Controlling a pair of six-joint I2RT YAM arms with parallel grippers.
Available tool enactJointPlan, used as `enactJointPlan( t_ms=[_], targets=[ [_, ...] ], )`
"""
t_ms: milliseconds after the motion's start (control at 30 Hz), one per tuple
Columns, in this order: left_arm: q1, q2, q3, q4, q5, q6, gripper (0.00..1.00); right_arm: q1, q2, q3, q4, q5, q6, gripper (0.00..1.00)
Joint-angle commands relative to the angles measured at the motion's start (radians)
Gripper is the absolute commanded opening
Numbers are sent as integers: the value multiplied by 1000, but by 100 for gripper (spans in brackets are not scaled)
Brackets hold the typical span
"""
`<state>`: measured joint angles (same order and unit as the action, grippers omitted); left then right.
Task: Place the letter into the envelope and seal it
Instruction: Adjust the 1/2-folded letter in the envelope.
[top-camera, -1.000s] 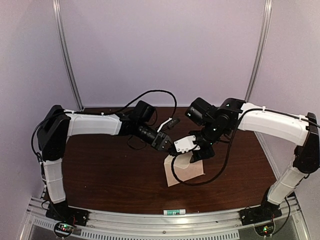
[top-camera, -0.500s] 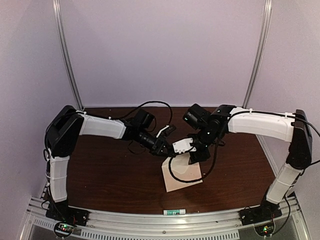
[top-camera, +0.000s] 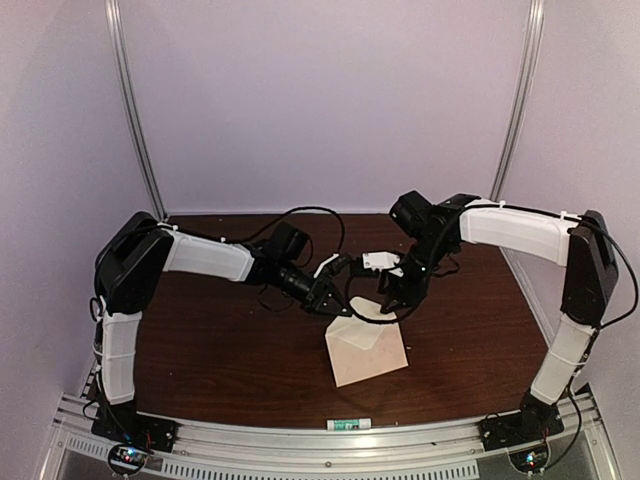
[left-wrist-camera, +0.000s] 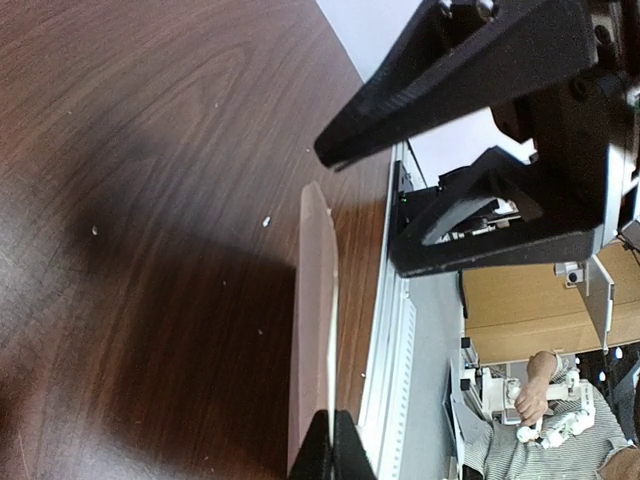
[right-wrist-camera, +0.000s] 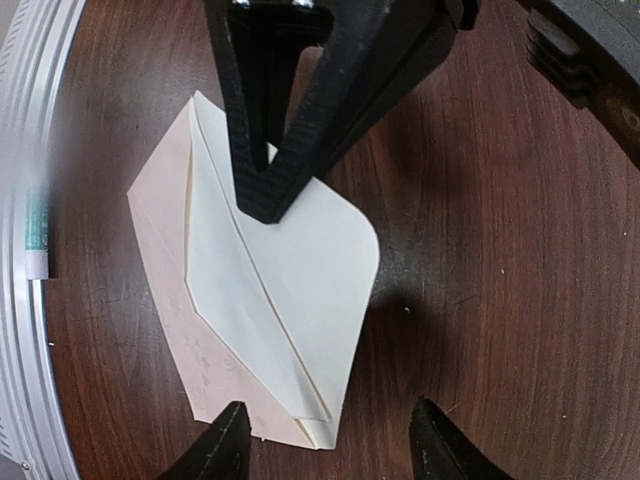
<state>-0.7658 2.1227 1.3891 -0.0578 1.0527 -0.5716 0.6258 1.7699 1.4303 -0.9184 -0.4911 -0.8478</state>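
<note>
Envelope (top-camera: 368, 352) lies on the bench (top-camera: 220, 340), mid-front, skewed to the bench edge. Its pointed flap (right-wrist-camera: 300, 260) is raised off the body, with its shadow falling on the wood beside it. My left claw (left-wrist-camera: 329, 458) is pinched tight on the flap's edge. My right claw (right-wrist-camera: 335, 445) hangs above the envelope, spread wide and gripping nothing, close beside the left claw.

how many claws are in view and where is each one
2. The left claw is shut on the flap edge of the envelope at its far-left side. The right claw hangs open over the envelope's far side. Neither is hidden.
</note>
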Motion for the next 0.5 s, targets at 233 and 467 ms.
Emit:
enactJointPlan(
  t_ms=[233, 467],
  targets=[
    [0, -2, -4, 52, 41, -28, 0, 6, -82, -73, 9, -64, 25, 50],
    [0, -6, -4, 77, 49, -32, 0, 22, -78, -100, 37, -40, 32, 49]
  ],
)
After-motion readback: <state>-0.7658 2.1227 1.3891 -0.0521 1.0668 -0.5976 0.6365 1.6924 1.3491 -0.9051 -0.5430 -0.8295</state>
